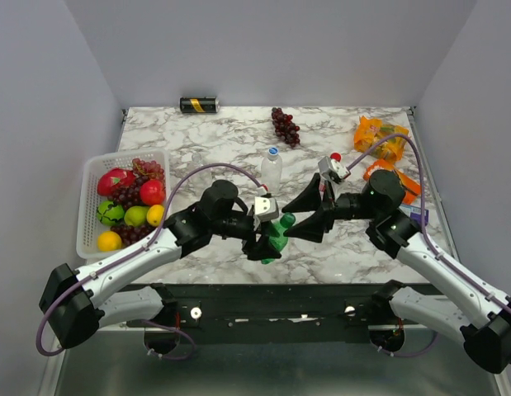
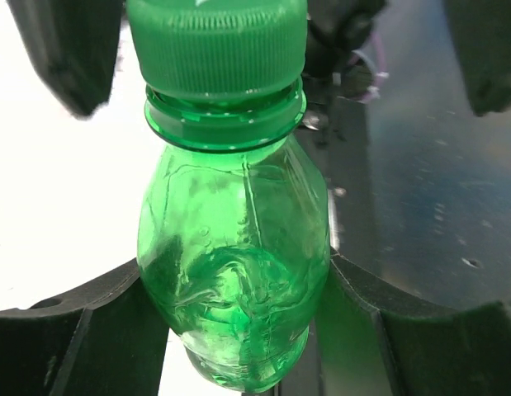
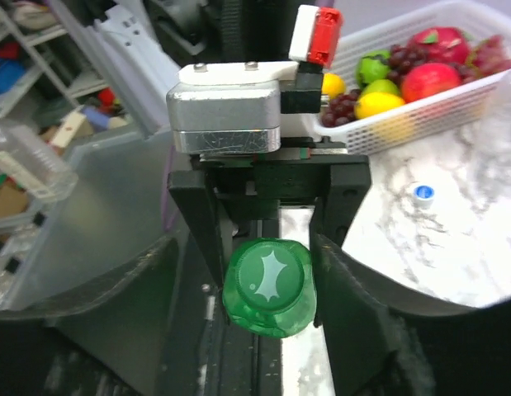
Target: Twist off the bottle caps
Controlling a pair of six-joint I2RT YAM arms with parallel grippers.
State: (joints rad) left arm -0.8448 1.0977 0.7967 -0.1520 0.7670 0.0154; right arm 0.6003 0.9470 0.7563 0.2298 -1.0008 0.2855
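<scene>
your left gripper (image 1: 270,241) clamps the green bottle (image 2: 234,280); your right gripper (image 1: 295,219) is released, fingers flanking the cap (image 3: 267,286), not touching.

A fruit basket (image 1: 84,210), black-and-gold can (image 1: 198,105), grapes (image 1: 285,125) and orange packets (image 1: 379,139) sit on marble table (image 1: 214,140).

Near centre blocked: left gripper (image 1: 267,243) and right gripper (image 1: 290,221) meet nose to nose at the green bottle (image 1: 277,238), arms slanting in from both near corners. Just behind them lie the clear bottle (image 1: 272,171) and the red-capped bottle (image 1: 331,167). Fruit basket (image 1: 87,206) fills the left edge. Open counter (image 1: 214,136) at mid-back, between can (image 1: 199,105), grapes (image 1: 286,126) and orange packets (image 1: 379,138).
</scene>
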